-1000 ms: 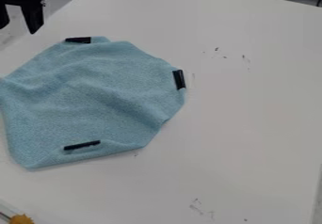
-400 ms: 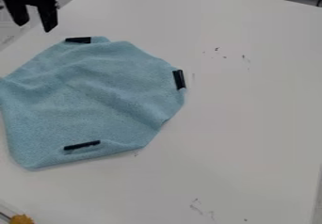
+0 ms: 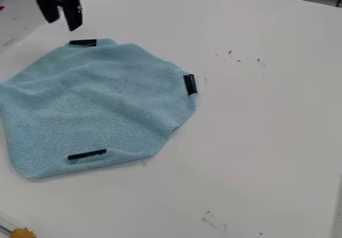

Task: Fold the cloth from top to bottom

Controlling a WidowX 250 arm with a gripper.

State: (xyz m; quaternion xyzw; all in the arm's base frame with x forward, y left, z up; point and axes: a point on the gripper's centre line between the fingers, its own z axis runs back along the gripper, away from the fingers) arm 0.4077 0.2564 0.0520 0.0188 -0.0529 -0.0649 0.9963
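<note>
- The cloth (image 3: pixel 107 107) is light blue and lies spread, with soft creases, on the left half of the worktop (image 3: pixel 260 132); its left corner runs to the edge of the view.
- A ridge in the cloth slants from its upper left down toward its lower right edge.
- The top strip (image 3: pixel 83 42), short and black, lies along the cloth's upper edge.
- The right strip (image 3: pixel 190 84), also black, lies at the cloth's right edge and is nearly upright in the view.
- The lower strip (image 3: pixel 87 154), thin and black, lies on the cloth just inside its bottom edge, tilted a little.
- The end effector (image 3: pixel 61 25) hangs near the top strip, above it in the view and apart from the cloth. Its two fingers point down with a moderate gap between them, partly open, and it has hold of nothing.
- Small dark marks (image 3: pixel 230 52) dot the pale worktop to the upper right of the cloth, and more lie low in the view.
- An orange-yellow thing (image 3: pixel 23 233) shows at the lower left corner, well apart from the end effector.
</note>
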